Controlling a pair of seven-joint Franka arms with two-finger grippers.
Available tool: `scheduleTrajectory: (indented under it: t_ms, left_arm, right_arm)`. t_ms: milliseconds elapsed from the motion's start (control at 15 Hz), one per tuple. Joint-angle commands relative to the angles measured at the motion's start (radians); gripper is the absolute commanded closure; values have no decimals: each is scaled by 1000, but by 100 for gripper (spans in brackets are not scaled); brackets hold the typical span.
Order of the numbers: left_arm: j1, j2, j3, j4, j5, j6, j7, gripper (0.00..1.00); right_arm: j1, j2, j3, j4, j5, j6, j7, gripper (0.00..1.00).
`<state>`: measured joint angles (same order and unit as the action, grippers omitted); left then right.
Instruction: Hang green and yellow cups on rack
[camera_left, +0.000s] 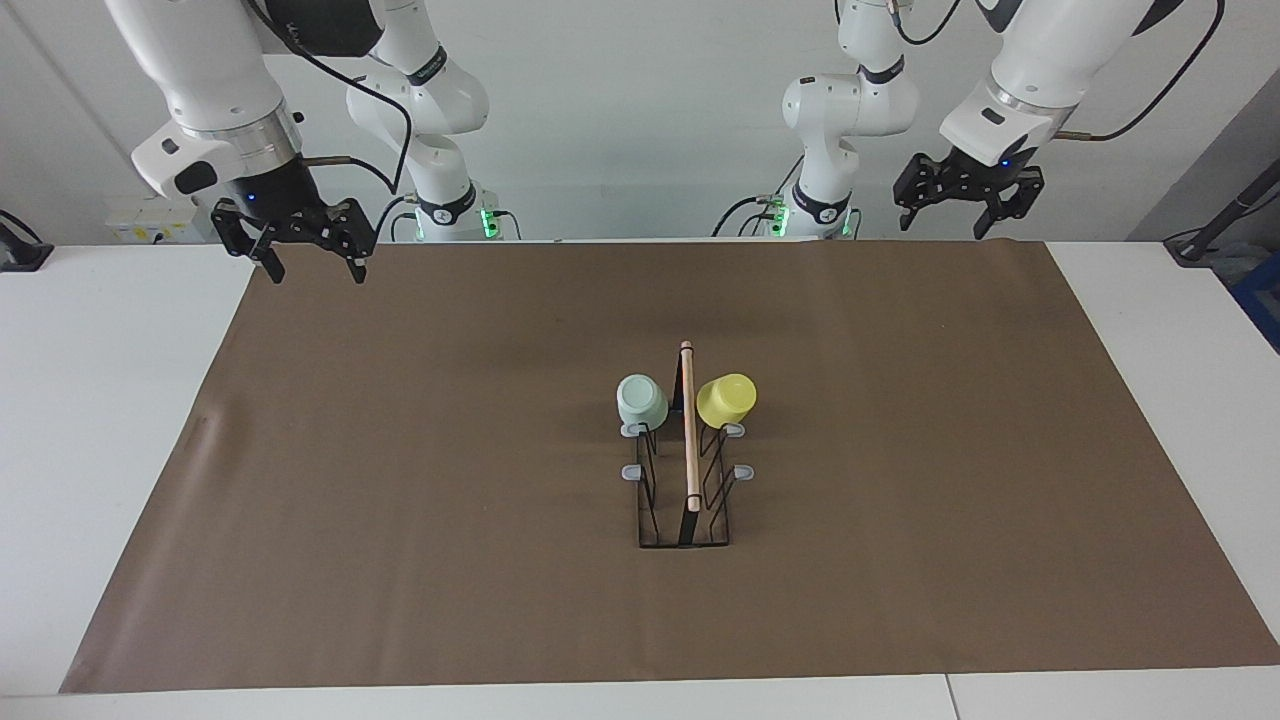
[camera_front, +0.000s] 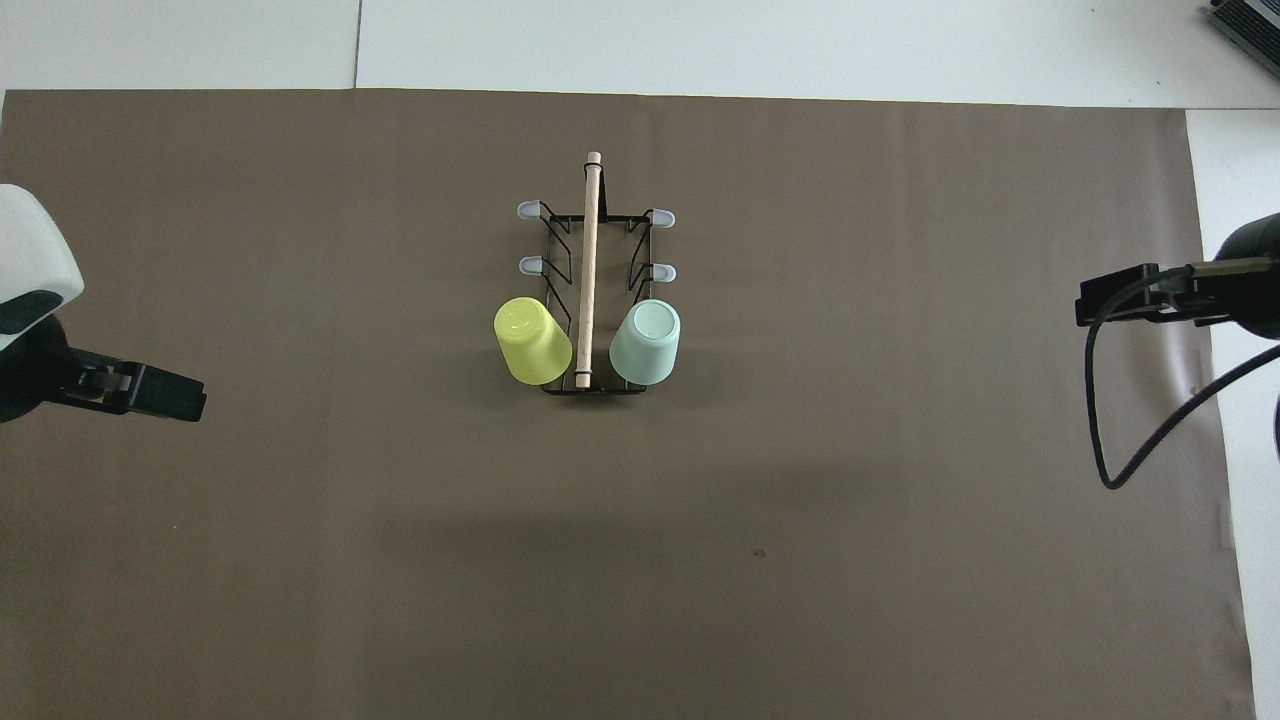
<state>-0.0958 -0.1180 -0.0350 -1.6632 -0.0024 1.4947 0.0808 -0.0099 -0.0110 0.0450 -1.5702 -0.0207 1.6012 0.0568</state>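
1. Green cup (camera_left: 642, 401) and yellow cup (camera_left: 726, 399) sit inverted on rack (camera_left: 686, 470) prongs, mid-surface.
2. Left end effector (camera_left: 966, 205) and right end effector (camera_left: 312, 250) hang spread wide and empty over the left and right sides.
3. I see one risk: cups sit tilted; bumping the rack could tip them off.

Bright, even light; soft shadows; sharp focus.

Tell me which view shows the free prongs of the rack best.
The overhead view: all four free grey-tipped prongs of the rack show, apart and unhidden. The facing view shows them bunched below the two cups.
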Motion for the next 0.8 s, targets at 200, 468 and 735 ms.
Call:
scheduleTrajectory:
  t_ms: [200, 468, 735]
  left_arm:
    - [100, 59, -6, -20, 58, 153, 17, 0]
    - [103, 143, -5, 79, 9, 107, 17, 0]
    - [119, 110, -5, 19, 7, 108, 16, 0]
  right_arm:
    - [4, 11, -7, 24, 15, -17, 17, 0]
    - [4, 11, -5, 24, 15, -15, 17, 0]
    - [4, 11, -5, 24, 15, -15, 17, 0]
